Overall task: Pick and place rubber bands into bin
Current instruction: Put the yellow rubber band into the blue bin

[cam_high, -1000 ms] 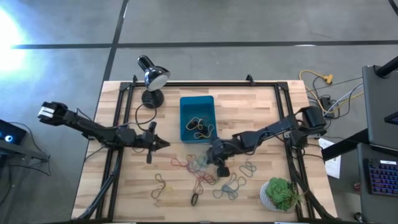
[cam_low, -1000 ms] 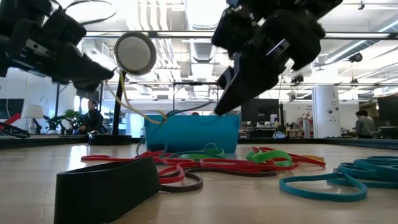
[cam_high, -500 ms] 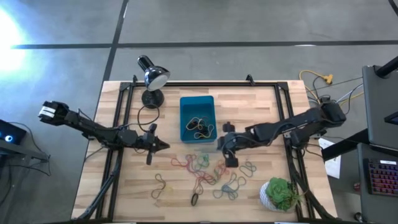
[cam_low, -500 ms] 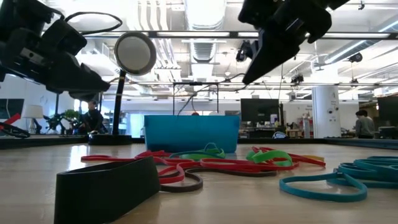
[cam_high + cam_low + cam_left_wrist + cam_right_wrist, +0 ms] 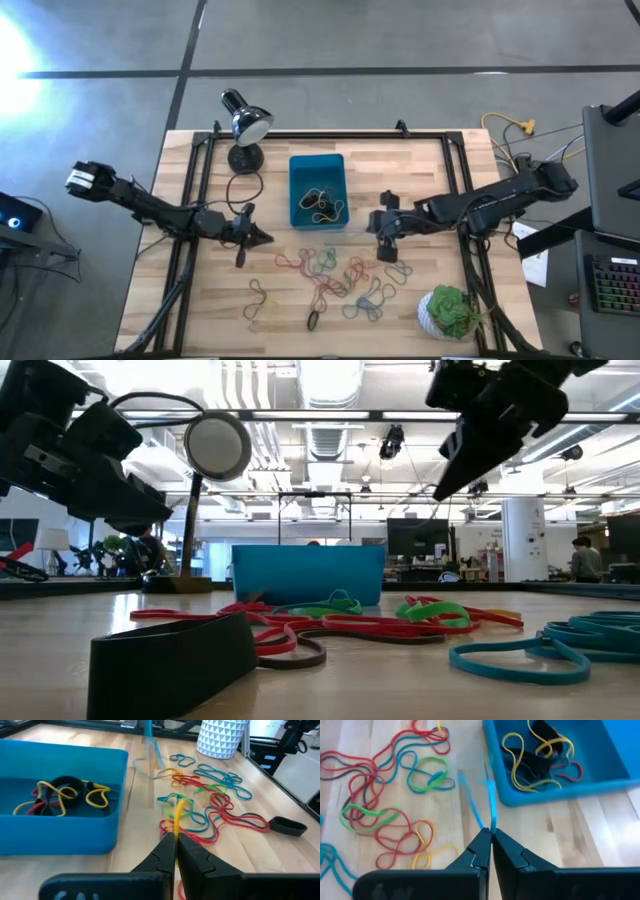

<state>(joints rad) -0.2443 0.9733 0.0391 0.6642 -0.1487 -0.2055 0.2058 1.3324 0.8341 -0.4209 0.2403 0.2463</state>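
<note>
The rubber bands (image 5: 335, 278) sit tangled on the table, too overlapped to count, with a few more in the one teal bin (image 5: 316, 190). The right gripper (image 5: 489, 839) pinches a blurry blue band (image 5: 479, 805) beside the bin; the left gripper (image 5: 175, 845) clamps a yellow band (image 5: 177, 815).

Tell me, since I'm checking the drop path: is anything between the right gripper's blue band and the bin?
Nothing visible is. The right gripper, shut on a blue rubber band, hangs just off the bin, with only bare table before its near wall. The plant stands well aside.
</note>
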